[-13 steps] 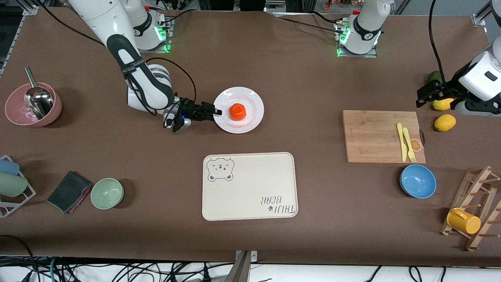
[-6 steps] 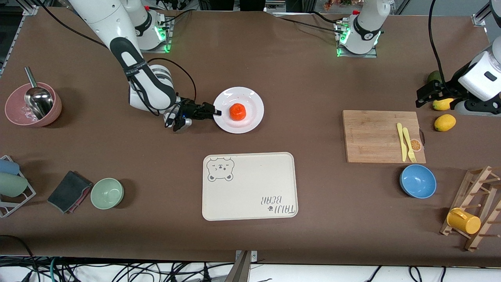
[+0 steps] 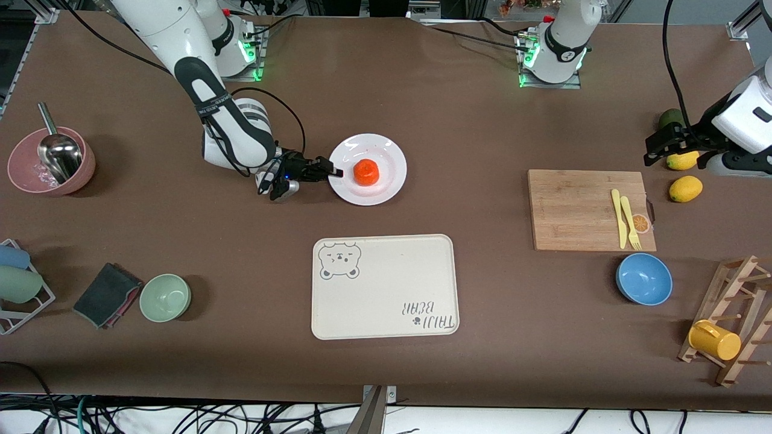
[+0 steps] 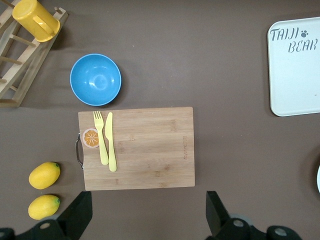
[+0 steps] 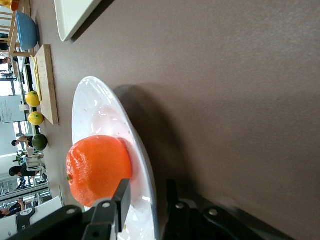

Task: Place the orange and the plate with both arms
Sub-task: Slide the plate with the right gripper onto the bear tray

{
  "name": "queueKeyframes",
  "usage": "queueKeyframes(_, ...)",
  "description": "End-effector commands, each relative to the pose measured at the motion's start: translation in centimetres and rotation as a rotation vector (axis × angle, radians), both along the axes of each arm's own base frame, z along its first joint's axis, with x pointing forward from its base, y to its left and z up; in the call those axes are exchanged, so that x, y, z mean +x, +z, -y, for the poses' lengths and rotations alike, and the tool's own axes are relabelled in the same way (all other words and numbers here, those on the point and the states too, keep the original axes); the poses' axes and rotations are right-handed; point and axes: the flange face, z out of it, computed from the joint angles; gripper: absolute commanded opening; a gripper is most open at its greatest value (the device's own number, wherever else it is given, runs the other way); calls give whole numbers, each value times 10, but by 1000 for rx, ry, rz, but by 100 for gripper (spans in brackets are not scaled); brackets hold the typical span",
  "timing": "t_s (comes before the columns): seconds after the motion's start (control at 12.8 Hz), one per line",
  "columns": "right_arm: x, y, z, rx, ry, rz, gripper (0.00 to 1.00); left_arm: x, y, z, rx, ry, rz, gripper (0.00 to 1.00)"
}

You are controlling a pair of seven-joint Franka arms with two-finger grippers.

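The white plate (image 3: 386, 184) lies at mid-table with the orange (image 3: 366, 172) resting on it. My right gripper (image 3: 335, 173) is low at the plate's edge toward the right arm's end. It is open, with one finger over the rim and one under it. In the right wrist view the plate's rim (image 5: 95, 105) runs between the two fingers of the right gripper (image 5: 146, 200), and the orange (image 5: 97, 167) sits just past the upper finger. My left gripper (image 3: 657, 144) is open and empty, held high near the lemons; the left wrist view looks down on the cutting board, the blue bowl, the mug rack and the lemons.
A cream bear-printed tray (image 3: 386, 289) lies nearer the front camera than the plate. A cutting board (image 3: 579, 211) with yellow knife and fork, a blue bowl (image 3: 644, 278), lemons (image 3: 686, 188) and a mug rack are at the left arm's end. A green bowl (image 3: 165, 296) and a pink bowl (image 3: 51, 161) are at the right arm's end.
My right arm has shifted a little toward the plate, and its fingers now reach slightly farther over the rim. The plate, the orange and the left arm have hardly moved.
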Motion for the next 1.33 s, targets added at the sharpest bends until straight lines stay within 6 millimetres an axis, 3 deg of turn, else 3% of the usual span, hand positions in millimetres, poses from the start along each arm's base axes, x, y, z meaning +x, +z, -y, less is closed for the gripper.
queueKeyframes(0.0,-7,-2,0,-12,-9,11,26,7,0,3,0,0,-5,100)
queueKeyframes(0.16,-5,-1,1,-19,-13,18,13,7,0,2,0,-3,-5,100)
queueKeyframes(0.39,-5,-1,1,-17,-13,16,0,7,0,2,0,-5,-5,100)
queueKeyframes(0.86,8,12,-2,0,-33,34,0,7,0,3,0,-8,-7,100)
queueKeyframes(1.25,86,54,-21,88,-200,8,0,7,-1,5,0,-9,-8,100)
